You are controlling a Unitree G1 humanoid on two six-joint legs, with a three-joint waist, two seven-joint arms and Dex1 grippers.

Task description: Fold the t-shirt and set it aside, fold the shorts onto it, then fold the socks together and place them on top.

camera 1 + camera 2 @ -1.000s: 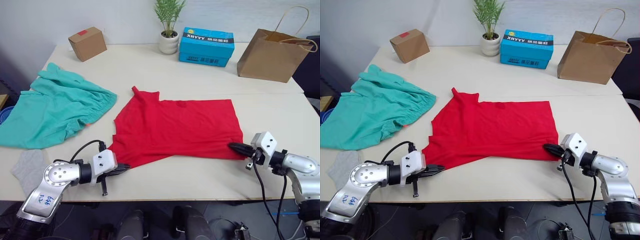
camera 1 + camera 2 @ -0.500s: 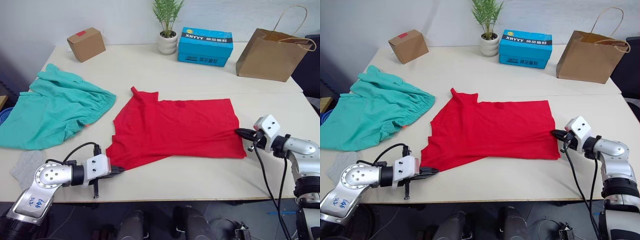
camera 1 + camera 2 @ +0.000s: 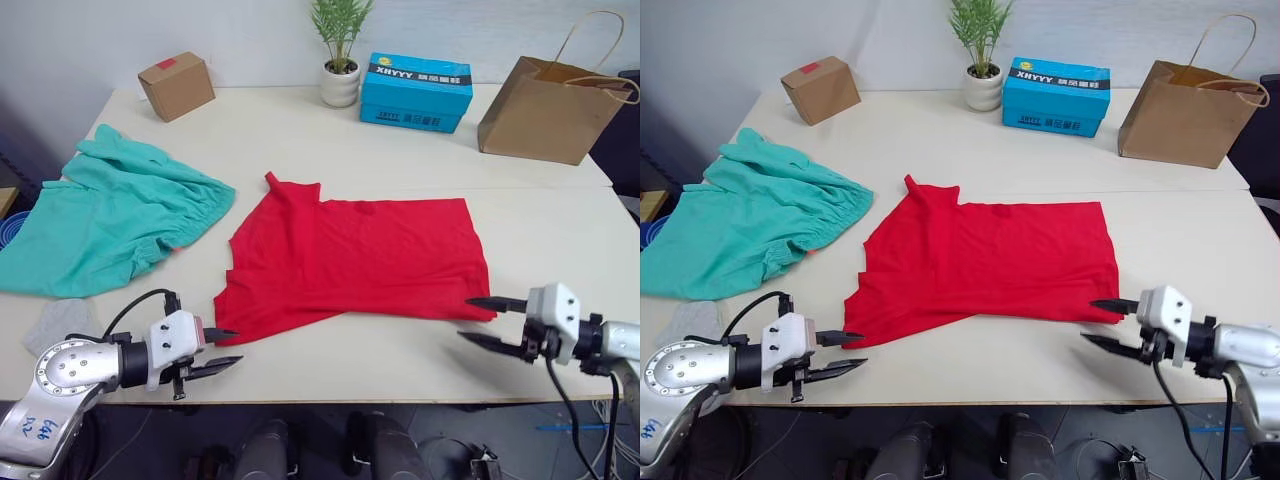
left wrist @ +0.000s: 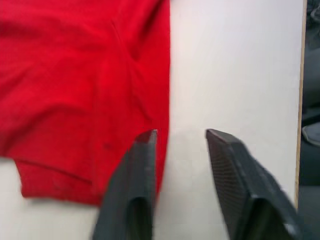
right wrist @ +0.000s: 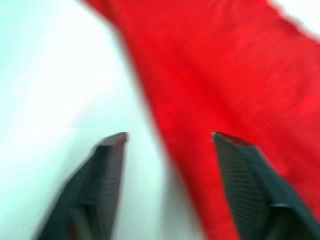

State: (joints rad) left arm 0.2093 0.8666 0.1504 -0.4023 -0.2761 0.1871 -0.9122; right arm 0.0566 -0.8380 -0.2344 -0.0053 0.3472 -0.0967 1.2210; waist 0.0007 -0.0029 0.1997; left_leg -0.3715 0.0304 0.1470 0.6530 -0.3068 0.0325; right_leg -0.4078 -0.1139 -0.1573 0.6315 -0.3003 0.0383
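Note:
The red t-shirt [image 3: 350, 255] lies spread flat in the middle of the table [image 3: 560, 215], one corner poking out at its back left. My left gripper [image 3: 232, 346] is open just off the shirt's near-left corner, holding nothing; in the left wrist view one finger [image 4: 142, 165] overlaps the red hem [image 4: 75, 75]. My right gripper [image 3: 465, 318] is open beside the near-right corner, also empty, with red cloth [image 5: 240, 75] ahead of it. The teal shorts [image 3: 110, 215] lie crumpled at the left. A grey sock [image 3: 65, 320] rests near the front left edge.
Along the back stand a small cardboard box [image 3: 175, 85], a potted plant [image 3: 340, 80], a blue carton [image 3: 415, 92] and a brown paper bag [image 3: 545, 105]. A blue object [image 3: 8, 225] sits off the table's left edge. Bare tabletop lies in front of the shirt.
Both grippers were shut at the shirt's near corners. They have let go, opened and drawn back toward the table's front edge. The shirt stays flat.

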